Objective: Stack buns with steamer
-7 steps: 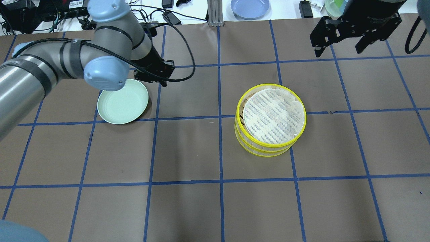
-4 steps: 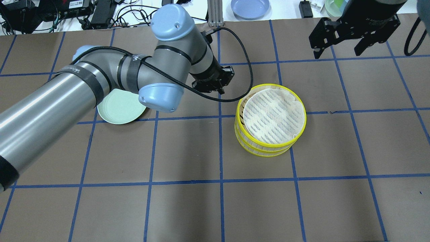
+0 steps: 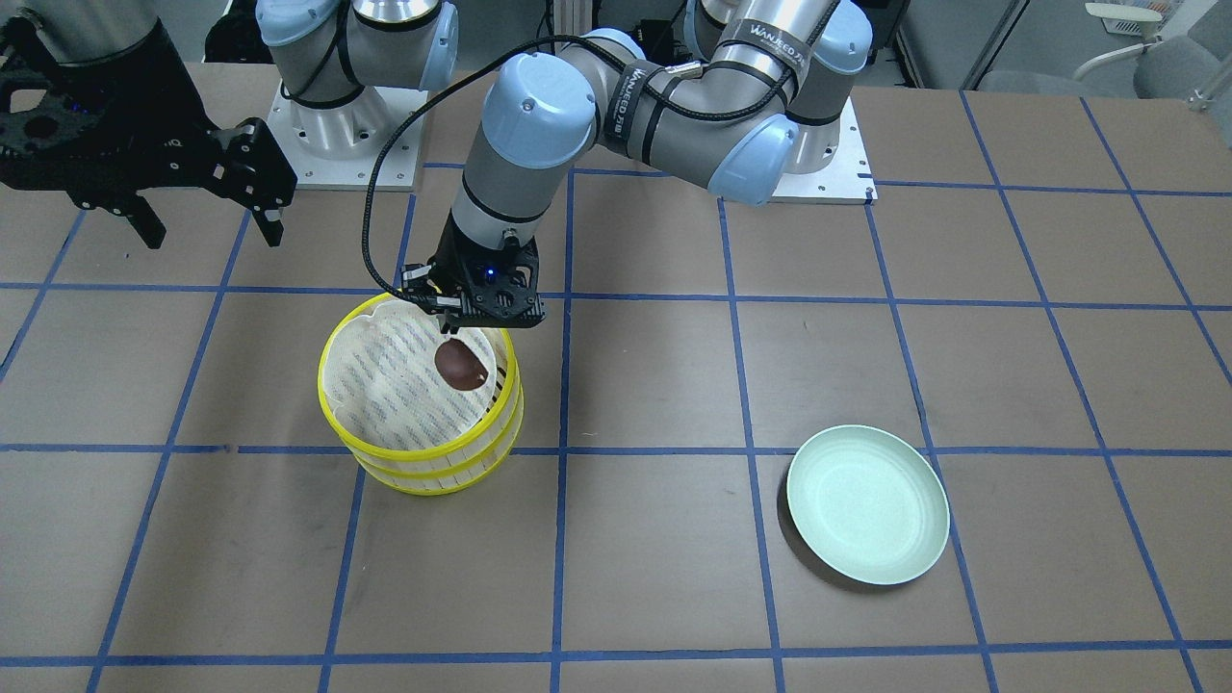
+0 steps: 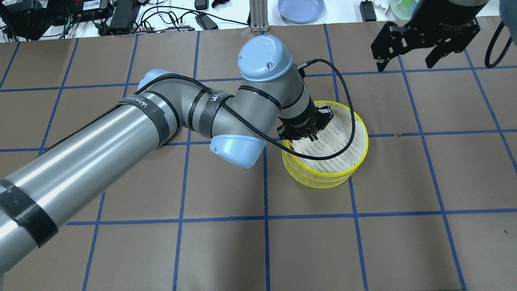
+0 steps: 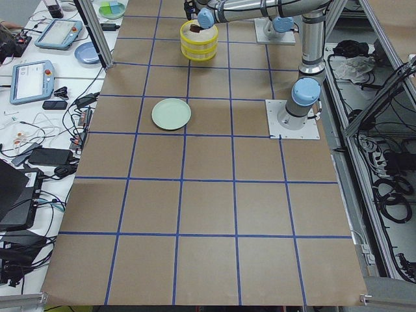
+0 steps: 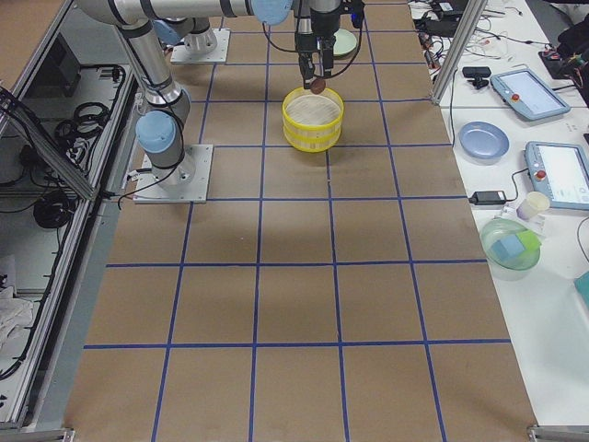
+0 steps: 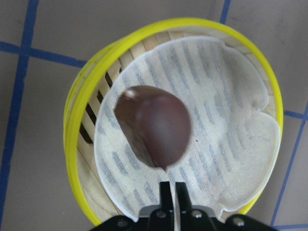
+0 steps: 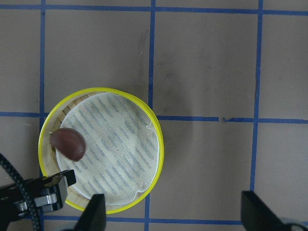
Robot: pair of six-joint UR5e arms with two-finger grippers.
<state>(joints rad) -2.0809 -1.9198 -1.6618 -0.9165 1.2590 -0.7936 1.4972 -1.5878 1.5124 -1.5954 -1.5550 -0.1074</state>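
The steamer (image 3: 433, 469) stands as two stacked yellow-rimmed tiers with a white cloth liner on top; it also shows in the overhead view (image 4: 323, 178). My left gripper (image 3: 467, 335) has just let go of the dark reddish-brown bun (image 3: 460, 365), which is just above the liner near the rim on the robot's left side. The left wrist view shows the bun (image 7: 154, 125) over the cloth. The cream-white bun is hidden or out of view. My right gripper (image 4: 406, 60) is open and empty, raised beyond the steamer at the far right.
The pale green plate (image 3: 866, 505) lies empty on the robot's left side of the table. A blue plate (image 4: 301, 9), cables and devices lie beyond the table's far edge. Blue tape lines grid the brown table.
My left arm has swung right from over the green plate to over the steamer. The right gripper has stayed in place.
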